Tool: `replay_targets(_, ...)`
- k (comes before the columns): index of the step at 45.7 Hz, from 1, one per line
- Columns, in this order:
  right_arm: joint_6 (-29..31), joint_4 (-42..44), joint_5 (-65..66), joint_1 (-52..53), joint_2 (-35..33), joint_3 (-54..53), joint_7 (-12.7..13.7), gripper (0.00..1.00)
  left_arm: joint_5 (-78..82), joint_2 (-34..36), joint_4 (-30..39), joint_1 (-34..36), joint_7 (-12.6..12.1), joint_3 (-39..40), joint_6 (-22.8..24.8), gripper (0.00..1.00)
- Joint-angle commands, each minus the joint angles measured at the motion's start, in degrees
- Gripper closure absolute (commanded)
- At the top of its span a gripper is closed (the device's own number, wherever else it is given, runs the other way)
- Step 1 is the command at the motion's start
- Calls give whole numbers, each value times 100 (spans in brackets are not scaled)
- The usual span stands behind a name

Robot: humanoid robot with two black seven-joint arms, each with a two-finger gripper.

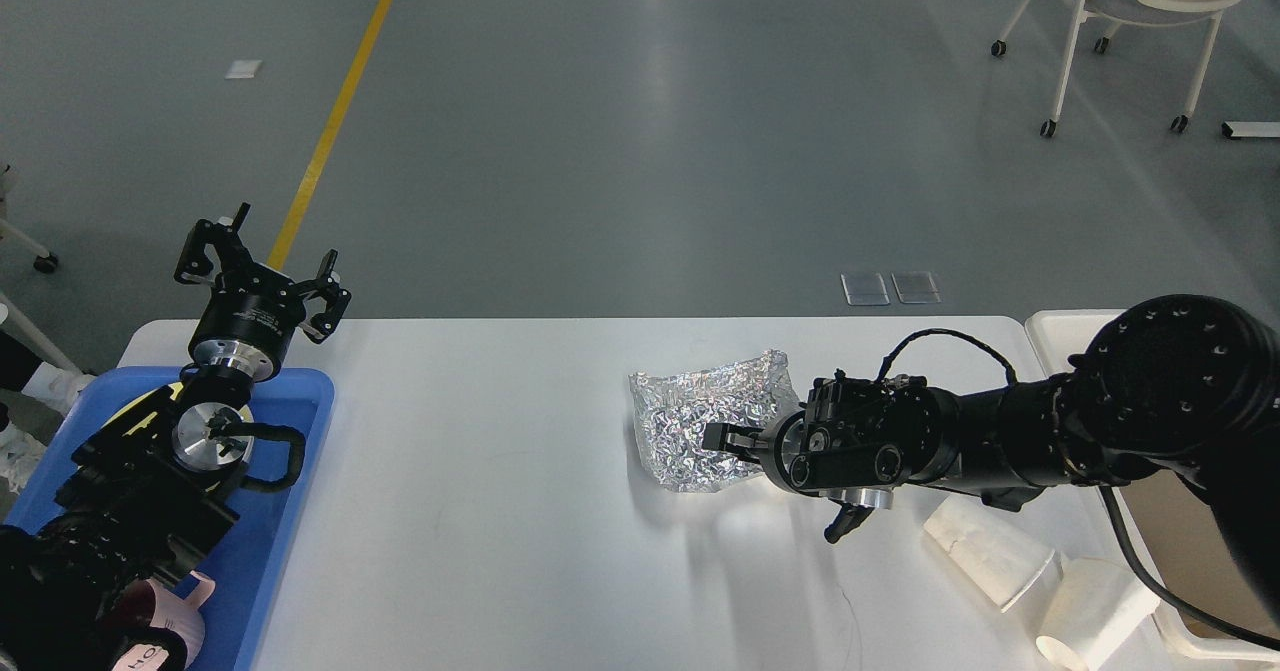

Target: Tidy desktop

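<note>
The white desktop (480,511) fills the lower part of the head view. A crumpled silver foil bag (690,421) lies on it near the middle. My right gripper (768,487) is at the bag's right edge and open: one finger (728,439) reaches over the foil, the other (845,525) hangs below, above the bare tabletop. I cannot tell whether the upper finger touches the foil. My left gripper (262,263) is open and holds nothing, raised over the desktop's far left corner.
Two white paper cups (985,551) (1095,616) lie on their sides at the front right, below my right arm. A cream-white bin (1060,336) stands at the right edge. A blue tray (300,401) at the left holds a pink mug (185,616).
</note>
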State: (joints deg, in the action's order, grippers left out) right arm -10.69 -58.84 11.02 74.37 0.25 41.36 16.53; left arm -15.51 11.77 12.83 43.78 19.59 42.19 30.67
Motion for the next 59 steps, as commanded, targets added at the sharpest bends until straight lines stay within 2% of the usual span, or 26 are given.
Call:
replay_targets(1,-21,162,-38,-177,10,-49,17,1,-5,0,0,-1,1,0,0,1)
replay_targets(5,-74,286,-47,-379,10,-189,43,5,4,0,0,-1,1,0,0,0)
replay_targets(9,-83,312,-117,-485,-34,-347,44,27,-5,0,0,-1,1,0,0,1)
replay_targets(15,-83,312,-354,-547,-8,-357,52,37,-5,0,0,-1,10,0,0,0)
replay_targets(18,-83,321,-355,-582,1,-365,61,35,-5,0,0,-1,10,0,0,1)
replay_targets(25,-74,294,-469,-380,-130,-374,70,21,-5,0,0,-1,1,0,0,0)
replay_targets(33,-30,31,-785,33,-359,-304,79,18,-5,0,0,-1,1,0,0,0)
replay_targets(40,32,-451,-908,376,-499,-85,105,2,4,0,0,-1,10,0,0,1)
replay_targets(47,269,-1137,-1777,780,-631,162,438,1,-5,0,0,-1,1,0,0,1)
replay_targets(51,287,-1191,-2497,789,-579,171,615,1,-5,0,0,-1,1,0,0,0)
replay_targets(59,32,-954,-2903,464,-438,65,589,2,-5,0,0,-1,1,0,0,0)
